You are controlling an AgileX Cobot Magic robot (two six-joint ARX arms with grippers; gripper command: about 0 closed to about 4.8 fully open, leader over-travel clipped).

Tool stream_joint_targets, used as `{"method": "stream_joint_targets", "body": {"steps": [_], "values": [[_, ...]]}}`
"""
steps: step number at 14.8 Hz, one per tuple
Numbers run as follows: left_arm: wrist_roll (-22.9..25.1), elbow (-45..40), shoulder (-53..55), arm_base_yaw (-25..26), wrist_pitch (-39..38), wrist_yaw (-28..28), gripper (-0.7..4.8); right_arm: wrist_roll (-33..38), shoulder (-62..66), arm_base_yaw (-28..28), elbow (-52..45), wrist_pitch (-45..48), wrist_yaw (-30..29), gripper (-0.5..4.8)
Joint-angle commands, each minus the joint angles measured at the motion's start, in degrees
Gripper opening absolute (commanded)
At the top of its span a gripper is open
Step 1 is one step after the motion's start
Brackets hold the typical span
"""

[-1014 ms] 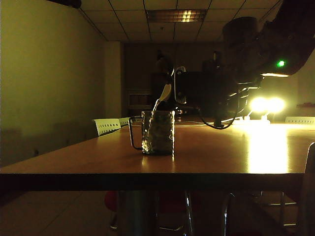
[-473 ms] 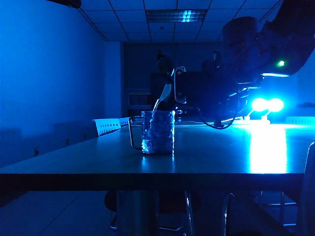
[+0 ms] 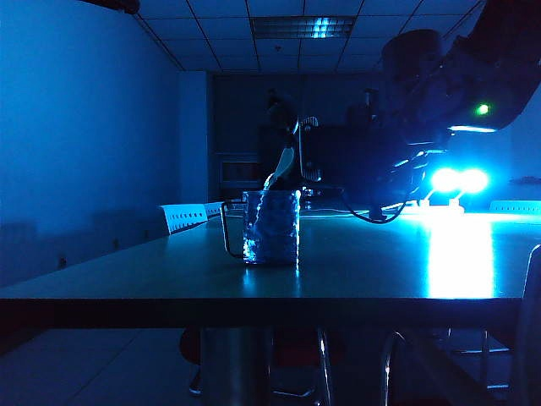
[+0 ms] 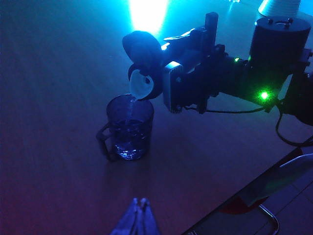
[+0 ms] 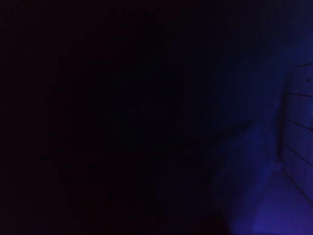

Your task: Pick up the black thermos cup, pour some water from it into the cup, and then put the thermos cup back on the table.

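we were in the middle of the pour. the right gripper (image 4: 168,73) held the black thermos cup (image 4: 146,56) tipped over on its side, its jaws clamped around the dark body, and the pale spout (image 4: 142,84) hung just above the rim of the cup (image 4: 128,128). a thin stream seemed to run from the spout into the glass, which stood on the table (image 4: 58,98) with some water already in its bottom. so the pickup was done and the pouring was under way; by our judgement, levelling the thermos cup and setting it back on the table were still left. the left gripper (image 4: 138,218) hung back from the cup, above the table near its edge, with its jaws pressed together and nothing between them. our right wrist view was almost black and told us nothing.
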Motion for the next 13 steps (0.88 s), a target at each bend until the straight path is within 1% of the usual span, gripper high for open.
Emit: {"method": "stream_joint_targets", "body": {"steps": [1,3,4,8,10,13], "values": [[0.4,0.3,-0.1,-0.1,0.8,0.3,-0.08,-0.1,-1.3,0.0,0.8,4.5,0.1,0.81],[0.4,0.3,-0.1,-0.1,0.8,0.3,-0.08,0.4,-1.3,0.0,0.8,4.5,0.0,0.81],[0.4,0.3,-0.1,-0.1,0.8,0.3,-0.08,2.3,-1.3,0.0,0.8,4.5,-0.6,0.81],[0.4,0.4,-0.1,-0.1,0.9,0.3,-0.08,11.8,-1.3,0.1,0.8,3.3,-2.5,0.81],[0.4,0.4,-0.1,-0.1,1.0,0.3,-0.08,14.6,-1.3,0.1,0.7,3.1,-3.1,0.81],[-0.1,0.4,-0.1,-0.1,1.2,0.3,-0.08,23.5,-1.3,0.1,0.7,3.1,-3.3,0.81]]}}
